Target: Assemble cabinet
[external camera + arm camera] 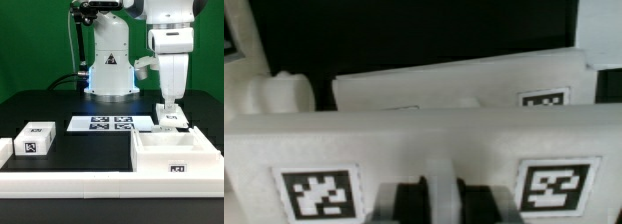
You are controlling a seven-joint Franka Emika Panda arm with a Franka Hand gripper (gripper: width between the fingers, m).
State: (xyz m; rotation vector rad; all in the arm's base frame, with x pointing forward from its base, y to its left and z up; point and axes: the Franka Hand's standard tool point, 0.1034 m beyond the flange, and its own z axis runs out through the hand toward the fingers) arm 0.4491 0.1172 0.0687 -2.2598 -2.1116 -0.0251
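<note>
My gripper [168, 104] stands at the right, behind the cabinet body [176, 158], a big white open box at the front right. The jaws come straight down on a smaller white cabinet panel [173, 119] with a tag, just behind the body. In the wrist view the gripper [441, 202] has its dark fingers [407, 203] close together, with a thin pale edge of that panel [420, 145] between them and a tag on either side. Another white tagged part [455, 88] lies beyond. A small white tagged block [34, 140] sits at the exterior view's left.
The marker board [108, 123] lies flat at mid-table in front of the robot base [108, 70]. A long low white border rail [60, 186] runs along the front edge. A small white upright piece [287, 92] shows in the wrist view beside the far part.
</note>
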